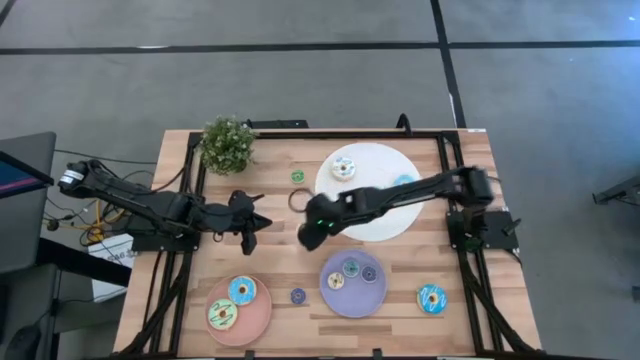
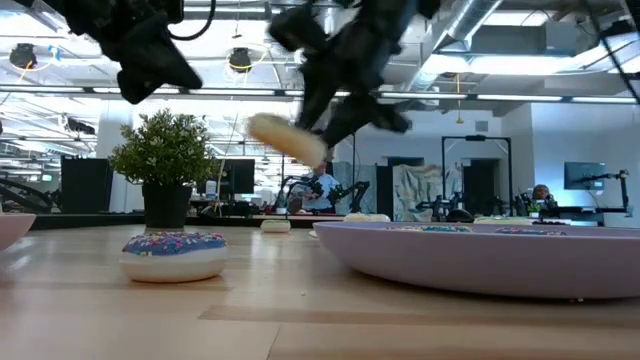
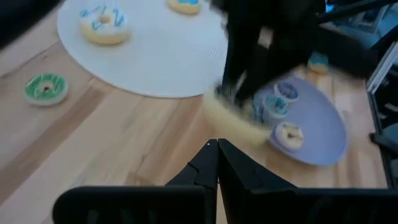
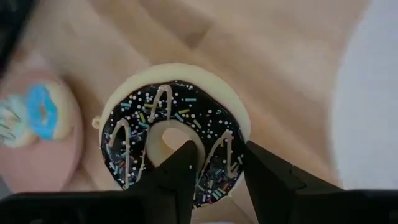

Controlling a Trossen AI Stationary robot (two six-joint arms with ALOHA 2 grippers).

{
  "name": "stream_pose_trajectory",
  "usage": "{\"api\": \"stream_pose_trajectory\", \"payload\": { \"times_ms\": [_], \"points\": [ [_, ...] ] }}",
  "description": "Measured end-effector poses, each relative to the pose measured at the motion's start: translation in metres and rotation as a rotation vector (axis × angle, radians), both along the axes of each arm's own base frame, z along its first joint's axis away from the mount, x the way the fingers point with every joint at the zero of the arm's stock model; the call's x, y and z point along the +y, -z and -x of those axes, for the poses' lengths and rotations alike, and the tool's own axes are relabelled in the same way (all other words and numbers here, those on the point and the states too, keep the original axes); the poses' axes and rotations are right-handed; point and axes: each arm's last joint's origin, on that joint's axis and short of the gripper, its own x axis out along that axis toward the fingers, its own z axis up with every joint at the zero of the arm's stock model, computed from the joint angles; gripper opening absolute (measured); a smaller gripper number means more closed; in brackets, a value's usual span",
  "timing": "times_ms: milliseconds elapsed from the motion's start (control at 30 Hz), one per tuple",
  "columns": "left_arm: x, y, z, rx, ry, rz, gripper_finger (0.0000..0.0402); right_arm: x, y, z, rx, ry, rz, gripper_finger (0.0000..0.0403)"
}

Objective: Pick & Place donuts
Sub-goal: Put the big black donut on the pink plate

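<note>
Wooden table (image 1: 270,270), chocolate sprinkled donut (image 4: 171,130)

Potted plant (image 1: 227,143), three plates on table (image 1: 275,270)

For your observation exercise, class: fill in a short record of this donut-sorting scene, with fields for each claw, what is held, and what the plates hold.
right claw: shut on the chocolate donut, one finger through its hole
chocolate donut: lifted clear of the table, tilted in the low view
left claw: shut, empty, waiting at the table's left
white plate: two donuts visible
purple plate: three tiny donuts
pink plate: two donuts
potted plant: far-left corner
</note>
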Motion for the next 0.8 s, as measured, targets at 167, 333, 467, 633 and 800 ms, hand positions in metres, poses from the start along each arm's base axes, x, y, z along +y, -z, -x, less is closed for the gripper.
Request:
{"api": "stream_pose_trajectory", "payload": {
  "times_ms": [167,333,467,633,800],
  "points": [
    [0.0,-0.001,0.001,-0.004,-0.001,0.012,0.0,0.009,0.026,-0.027,0.079,-0.058,-0.041,0.0125],
    [0.0,0.0,0.001,0.001,-0.003,0.023,0.0,0.014,0.042,-0.04,0.137,-0.103,-0.062,0.0155],
    [0.0,0.001,0.002,0.01,-0.01,0.033,0.0,0.014,0.045,-0.041,0.171,-0.11,-0.066,0.0184],
    [0.001,0.001,0.002,0.017,-0.013,0.032,0.0,0.008,0.021,-0.034,0.146,-0.138,-0.023,0.0216],
    [0.001,0.001,0.002,0.011,-0.022,0.034,0.0002,-0.002,-0.025,-0.01,0.137,-0.229,0.106,0.023]
  ]
}}
